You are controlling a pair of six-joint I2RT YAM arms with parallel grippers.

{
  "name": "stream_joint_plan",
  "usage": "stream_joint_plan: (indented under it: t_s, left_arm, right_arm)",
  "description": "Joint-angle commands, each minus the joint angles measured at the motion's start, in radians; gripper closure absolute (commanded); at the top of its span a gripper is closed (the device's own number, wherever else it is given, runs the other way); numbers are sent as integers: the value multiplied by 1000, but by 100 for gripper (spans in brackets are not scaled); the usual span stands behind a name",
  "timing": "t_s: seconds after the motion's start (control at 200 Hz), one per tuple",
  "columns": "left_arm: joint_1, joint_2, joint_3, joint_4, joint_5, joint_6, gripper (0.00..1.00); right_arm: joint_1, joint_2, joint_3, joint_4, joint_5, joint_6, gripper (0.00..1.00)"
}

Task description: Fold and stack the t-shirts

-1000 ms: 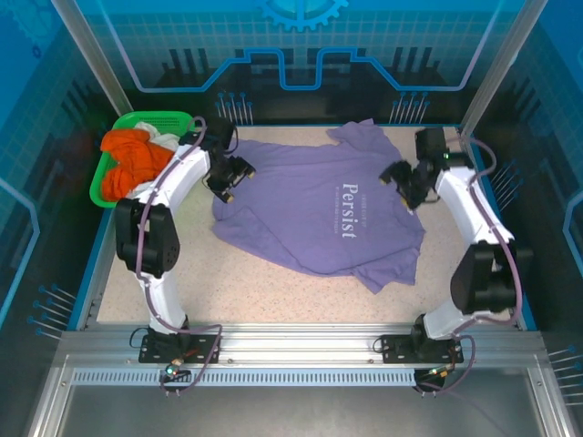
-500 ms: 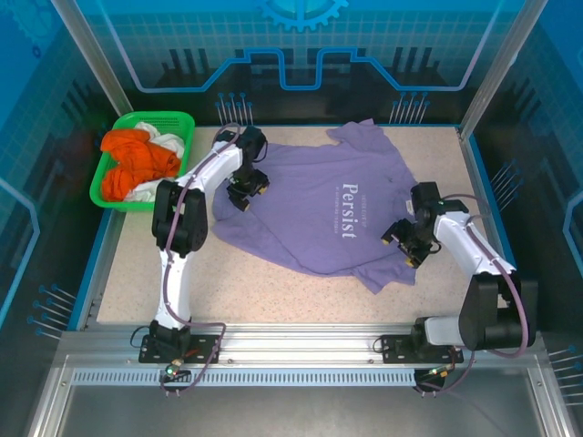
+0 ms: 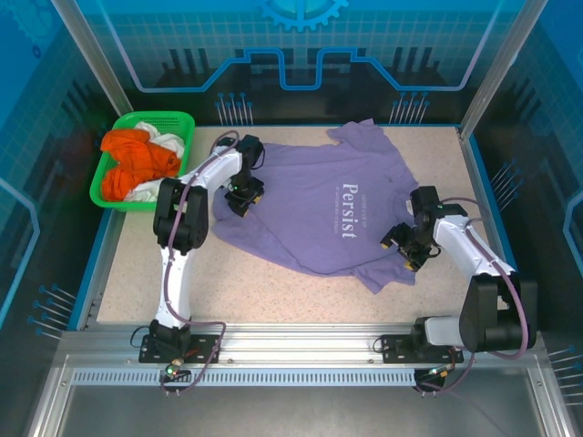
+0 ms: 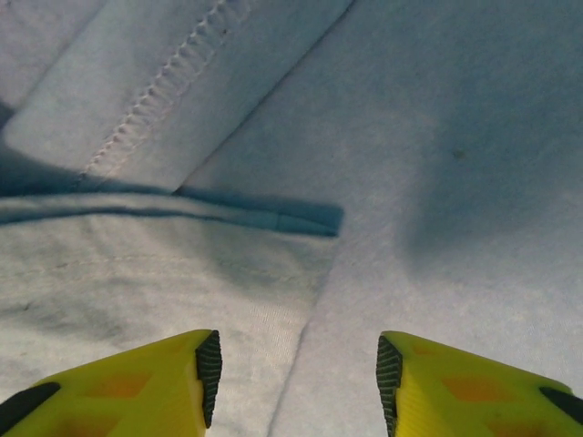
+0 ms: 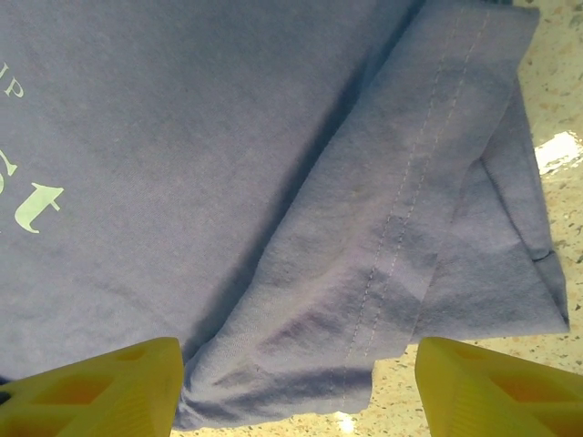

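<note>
The lavender-purple t-shirt (image 3: 310,214) lies spread, front up, with white lettering, on the speckled table (image 3: 228,282). My left gripper (image 3: 244,193) is down on its bottom hem area. In the left wrist view the gripper (image 4: 296,382) stands open, its yellow fingers (image 4: 137,387) either side of a crease in the cloth (image 4: 437,182). My right gripper (image 3: 405,246) hangs over the shirt's near sleeve. In the right wrist view that gripper (image 5: 299,382) is wide open over the folded, stitched sleeve. Orange (image 3: 137,164) and white (image 3: 168,139) t-shirts lie bunched in the basket.
A green mesh basket (image 3: 155,116) stands at the far left corner of the table. Bare tabletop runs along the near edge and to the right of the shirt (image 3: 455,173). Blue enclosure walls ring the table.
The left gripper has come down onto the shirt's bottom hem, and its jaws have narrowed. The right gripper has come nearer, from the collar area to the near sleeve.
</note>
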Motion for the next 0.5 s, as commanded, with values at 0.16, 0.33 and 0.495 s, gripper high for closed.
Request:
stream_joint_plan:
  t_s: [0.16, 0.33, 0.495]
  left_arm:
    - [20, 38, 0, -3, -10, 2, 51]
    - [29, 47, 9, -10, -19, 13, 60]
    - [28, 26, -41, 13, -12, 12, 60]
  right_arm:
    - [-2, 1, -8, -1, -27, -16, 32]
    - [-2, -11, -16, -10, -21, -16, 33]
    - [-2, -16, -20, -7, -15, -15, 33]
